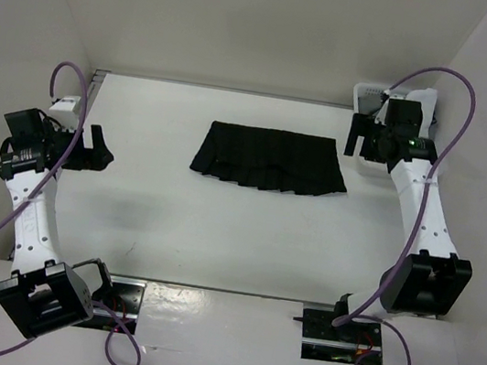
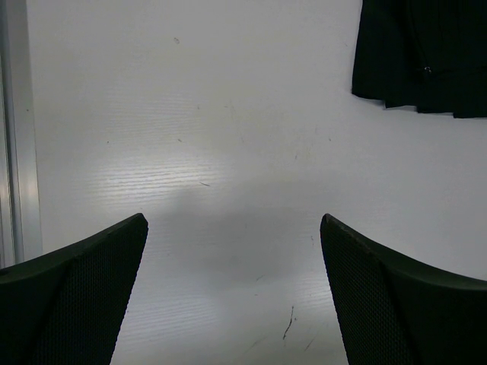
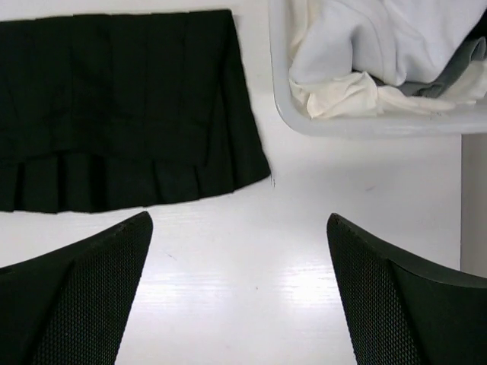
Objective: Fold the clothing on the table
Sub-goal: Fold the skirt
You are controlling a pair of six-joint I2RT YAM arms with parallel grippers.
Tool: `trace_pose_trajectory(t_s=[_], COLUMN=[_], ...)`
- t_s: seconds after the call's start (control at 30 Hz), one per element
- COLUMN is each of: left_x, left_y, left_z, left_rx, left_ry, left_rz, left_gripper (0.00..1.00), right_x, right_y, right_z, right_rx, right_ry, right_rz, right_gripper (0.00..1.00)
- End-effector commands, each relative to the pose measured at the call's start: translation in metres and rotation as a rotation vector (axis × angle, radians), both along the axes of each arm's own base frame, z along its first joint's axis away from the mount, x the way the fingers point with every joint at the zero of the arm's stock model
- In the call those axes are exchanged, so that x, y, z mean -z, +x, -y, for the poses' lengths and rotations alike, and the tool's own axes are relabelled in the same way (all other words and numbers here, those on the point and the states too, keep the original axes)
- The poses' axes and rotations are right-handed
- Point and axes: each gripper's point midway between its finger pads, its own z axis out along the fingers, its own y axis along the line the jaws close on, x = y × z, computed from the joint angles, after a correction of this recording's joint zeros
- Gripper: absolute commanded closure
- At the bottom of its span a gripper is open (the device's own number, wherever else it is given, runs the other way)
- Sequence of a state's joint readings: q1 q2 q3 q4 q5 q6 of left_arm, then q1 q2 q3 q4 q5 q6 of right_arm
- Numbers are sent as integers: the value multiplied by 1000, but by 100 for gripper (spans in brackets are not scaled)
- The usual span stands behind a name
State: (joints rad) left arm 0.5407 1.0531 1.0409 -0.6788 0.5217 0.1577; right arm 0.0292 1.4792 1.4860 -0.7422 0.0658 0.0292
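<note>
Black skirt (image 1: 270, 159) lies between left gripper (image 1: 100, 149) and right gripper (image 1: 358, 138); touching neither.

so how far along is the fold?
Done: the fold. The skirt lies folded on the table, with the fold visible. In hand: nothing. The left gripper and right gripper are both open and empty, each off to its own side of the skirt. Left: no folding.

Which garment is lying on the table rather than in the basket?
The black pleated skirt, folded; the white and grey garments sit bunched in the basket.
</note>
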Motion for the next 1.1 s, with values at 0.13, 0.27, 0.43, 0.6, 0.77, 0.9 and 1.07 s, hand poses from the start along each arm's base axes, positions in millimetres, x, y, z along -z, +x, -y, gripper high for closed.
trace_pose_trajectory(t_s=[0.13,0.27,0.43,0.6,0.77,0.9,1.07], left_x=[-5,-1,-4,-4,-13,-7,-2], left_y=[3,2,2,1,-1,-1,1], left_z=[-3,-4,-7,-9,-9,-9,-10], left_rx=[7,0,-23,-31,-43,-43,-43], left_ry=[22,22,38,44,63,54,44], left_rz=[32,21,29,25,57,41,24], left_gripper=[0,0,0,0,0,0,0], right_x=[-29,-27,-20,-37,-91,-90,-76], right_y=[-7,-2,-5,3,-2,-16,-33], right_z=[-20,-49,-94,-92,-12,39,61], right_rx=[-150,-267,-374,-396,-175,-23,46], right_ry=[43,53,-65,-85,-126,-193,-198], right_rz=[46,55,71,86,246,247,217], right_gripper=[1,1,6,6,5,3,2])
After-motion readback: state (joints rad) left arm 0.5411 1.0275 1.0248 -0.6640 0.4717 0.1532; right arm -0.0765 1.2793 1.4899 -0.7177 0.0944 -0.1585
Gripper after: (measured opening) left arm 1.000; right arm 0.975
